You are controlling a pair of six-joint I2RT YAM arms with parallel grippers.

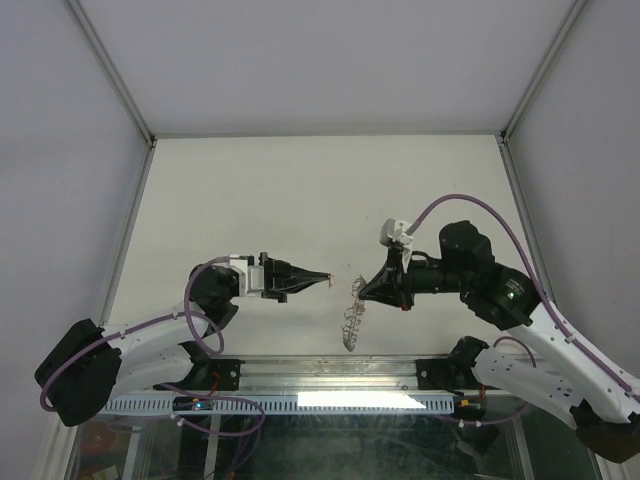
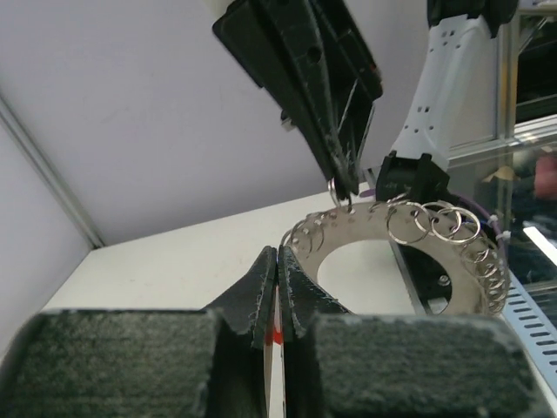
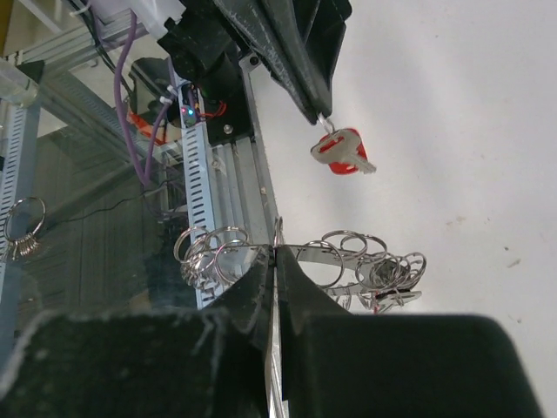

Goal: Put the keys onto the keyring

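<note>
The left end effector (image 1: 320, 279) is closed, its fingers clamped on the small silver key with a red oval plastic tag. In the right wrist view this red-tagged key (image 3: 341, 152) hangs from the fingertips. In the left wrist view, red shows between the closed fingers (image 2: 257, 296).

The right end effector (image 1: 364, 290) is closed on the rim of the large silver metal keyring (image 2: 470, 287), which is strung with many small wire loops. The keyring hangs below the fingertips.

Both end effectors face tip to tip over the white surface (image 1: 300, 190). The red-tagged key is near the keyring but does not touch it.
</note>
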